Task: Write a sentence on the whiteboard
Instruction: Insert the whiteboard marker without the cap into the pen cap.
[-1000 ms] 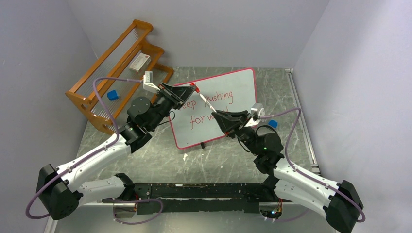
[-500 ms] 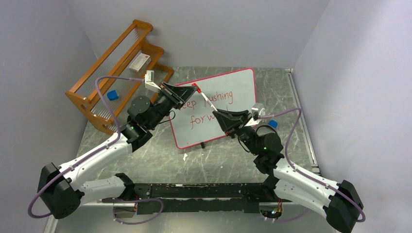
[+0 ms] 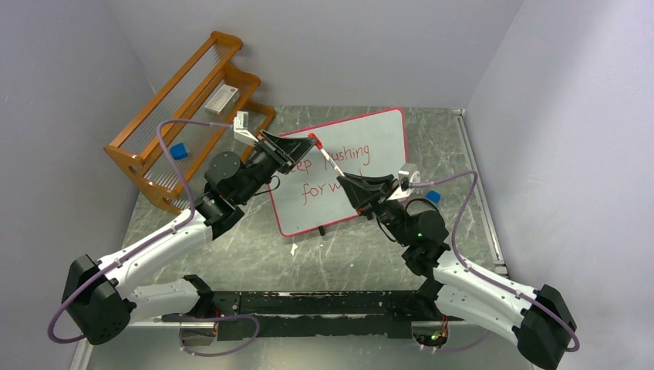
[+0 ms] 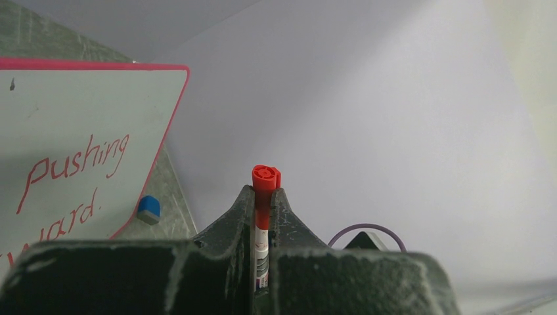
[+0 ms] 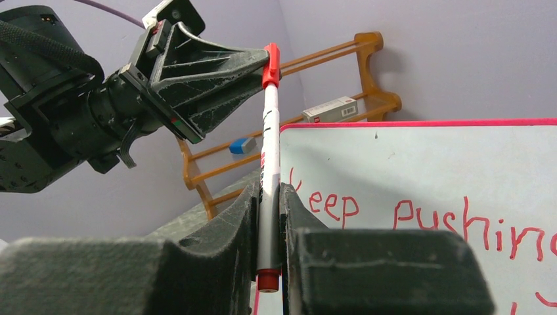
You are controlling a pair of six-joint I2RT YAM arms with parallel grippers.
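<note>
The whiteboard [image 3: 378, 131] stands tilted on the table, white with a red-pink frame. The sentence [image 3: 339, 166] in red reads "Keep pushing forward", partly hidden by both grippers. A white marker [image 3: 328, 158] with a red cap [image 3: 313, 139] spans the two grippers in front of the board. My left gripper [image 3: 308, 140] is shut on the cap end [image 4: 265, 180]. My right gripper [image 3: 343, 179] is shut on the marker's barrel [image 5: 269, 151]. The right wrist view shows the cap [image 5: 270, 65] seated on the barrel, and the board [image 5: 427, 157] behind.
A wooden rack [image 3: 185, 116] stands at the back left, holding a white box [image 3: 222, 96] and a blue block [image 3: 179, 151]. A blue eraser [image 3: 433, 196] lies right of the board. A small white scrap [image 3: 294, 248] lies in front of the board.
My left gripper and the marker's cap end have shifted slightly to the right. The right gripper has hardly moved. Both stay shut on the marker.
</note>
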